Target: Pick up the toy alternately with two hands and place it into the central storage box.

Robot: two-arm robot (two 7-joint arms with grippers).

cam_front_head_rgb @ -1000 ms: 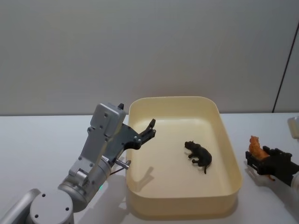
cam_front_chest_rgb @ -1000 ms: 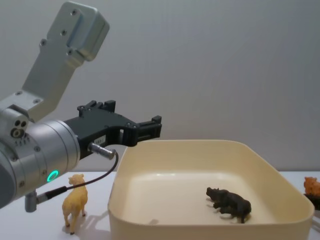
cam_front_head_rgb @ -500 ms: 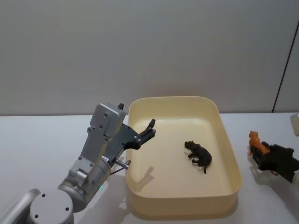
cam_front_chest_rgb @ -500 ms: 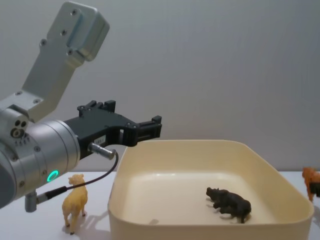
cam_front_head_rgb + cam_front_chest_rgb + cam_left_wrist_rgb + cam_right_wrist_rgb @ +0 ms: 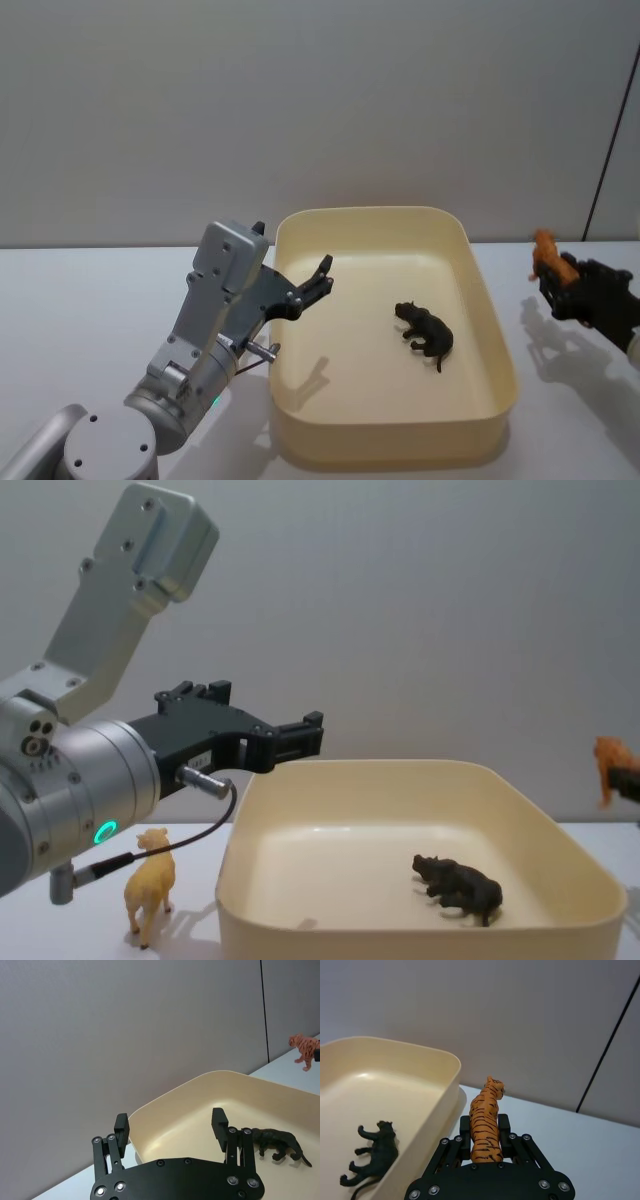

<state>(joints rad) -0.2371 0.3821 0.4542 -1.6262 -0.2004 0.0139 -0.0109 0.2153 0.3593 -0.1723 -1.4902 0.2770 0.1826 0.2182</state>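
My right gripper (image 5: 556,281) is shut on an orange striped tiger toy (image 5: 485,1123) and holds it in the air to the right of the cream-yellow storage box (image 5: 495,330). The tiger (image 5: 545,255) sticks up from the gripper (image 5: 485,1132); it appears at the right edge of the chest view (image 5: 608,764) and far off in the left wrist view (image 5: 303,1050). A black panther toy (image 5: 424,333) lies inside the box. My left gripper (image 5: 322,280) hangs open above the box's left rim (image 5: 240,810), holding nothing.
A tan sheep toy (image 5: 150,883) stands on the white table to the left of the box, under my left arm. A cable runs from the left wrist (image 5: 205,780). A grey wall stands behind the table.
My right gripper has risen from the table with the tiger toy and lifted it well above the tabletop. The left arm has not moved.
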